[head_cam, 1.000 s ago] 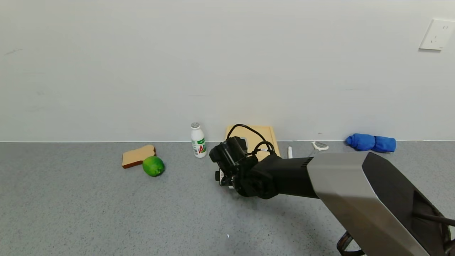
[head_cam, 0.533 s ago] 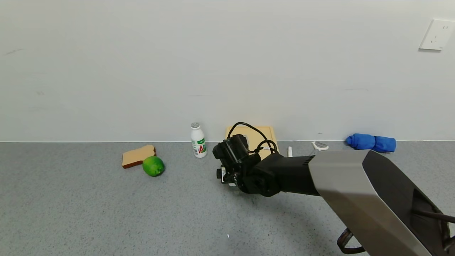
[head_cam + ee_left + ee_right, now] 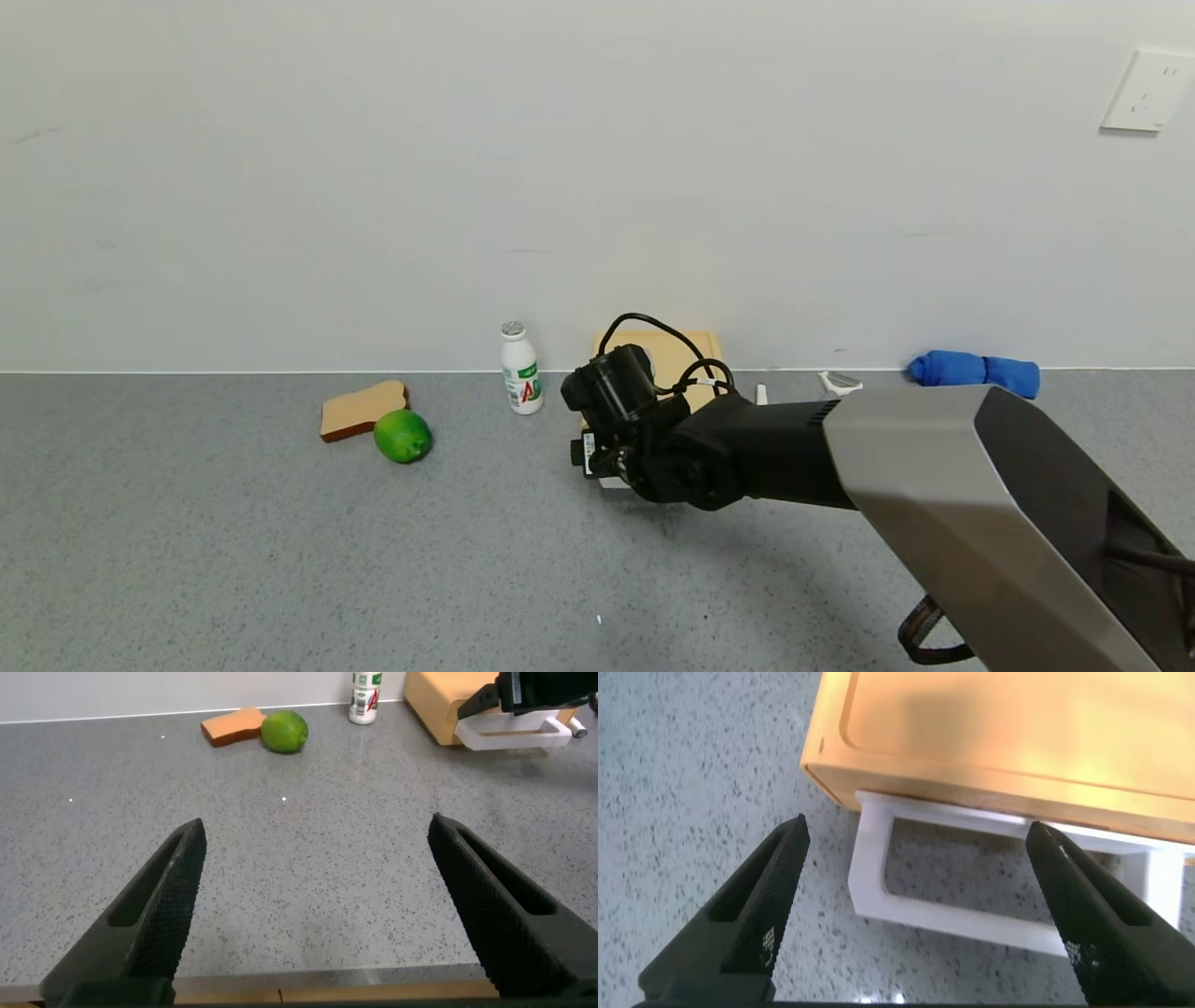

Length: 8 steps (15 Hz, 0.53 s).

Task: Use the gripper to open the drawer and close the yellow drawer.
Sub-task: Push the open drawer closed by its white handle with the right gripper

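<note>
The pale yellow-tan drawer [image 3: 665, 349] stands against the back wall, mostly hidden behind my right wrist. In the right wrist view its case [image 3: 1018, 728] fills the far side and its white loop handle [image 3: 952, 917] lies on the counter. My right gripper [image 3: 605, 446] hangs open just over the handle [image 3: 917, 833], with a finger on either side and nothing held. The left wrist view shows the drawer [image 3: 439, 707], its handle [image 3: 509, 735] and that gripper [image 3: 547, 689] far off. My left gripper [image 3: 317, 824] is open and empty, high over the counter's near edge.
A white bottle [image 3: 521, 369] stands left of the drawer. A bread slice [image 3: 362, 409] and a green lime [image 3: 402, 436] lie further left. A white peeler [image 3: 840, 381] and a blue cloth [image 3: 976, 371] lie to the right by the wall.
My right arm has moved a little toward the wall and the drawer, now covering more of the yellow case. The other objects have not moved.
</note>
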{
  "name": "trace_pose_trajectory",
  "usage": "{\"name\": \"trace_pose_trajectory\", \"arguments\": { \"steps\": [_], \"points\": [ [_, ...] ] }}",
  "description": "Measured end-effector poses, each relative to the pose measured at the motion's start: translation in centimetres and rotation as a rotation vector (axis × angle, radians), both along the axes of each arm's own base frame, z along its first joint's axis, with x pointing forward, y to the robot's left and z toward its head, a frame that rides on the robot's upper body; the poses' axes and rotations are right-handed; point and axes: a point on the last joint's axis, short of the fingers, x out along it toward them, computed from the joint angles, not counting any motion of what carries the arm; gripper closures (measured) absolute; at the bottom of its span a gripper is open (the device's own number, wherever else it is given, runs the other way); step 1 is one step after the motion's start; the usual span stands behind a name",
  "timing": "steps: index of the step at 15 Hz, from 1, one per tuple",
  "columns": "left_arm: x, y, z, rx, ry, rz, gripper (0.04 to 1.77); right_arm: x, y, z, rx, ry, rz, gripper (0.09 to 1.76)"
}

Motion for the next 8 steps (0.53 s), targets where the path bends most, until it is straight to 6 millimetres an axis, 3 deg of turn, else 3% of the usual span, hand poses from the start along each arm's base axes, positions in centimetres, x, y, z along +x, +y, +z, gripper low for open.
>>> {"name": "trace_pose_trajectory", "arguments": {
  "steps": [4,8],
  "points": [
    [0.0,0.0,0.0,0.0,0.0,0.0,0.09,-2.3,-0.5,3.3,-0.022,0.037,0.045,0.14],
    [0.0,0.0,0.0,0.0,0.0,0.0,0.09,-5.4,-3.2,7.8,-0.016,0.056,0.129,0.14]
  ]
}}
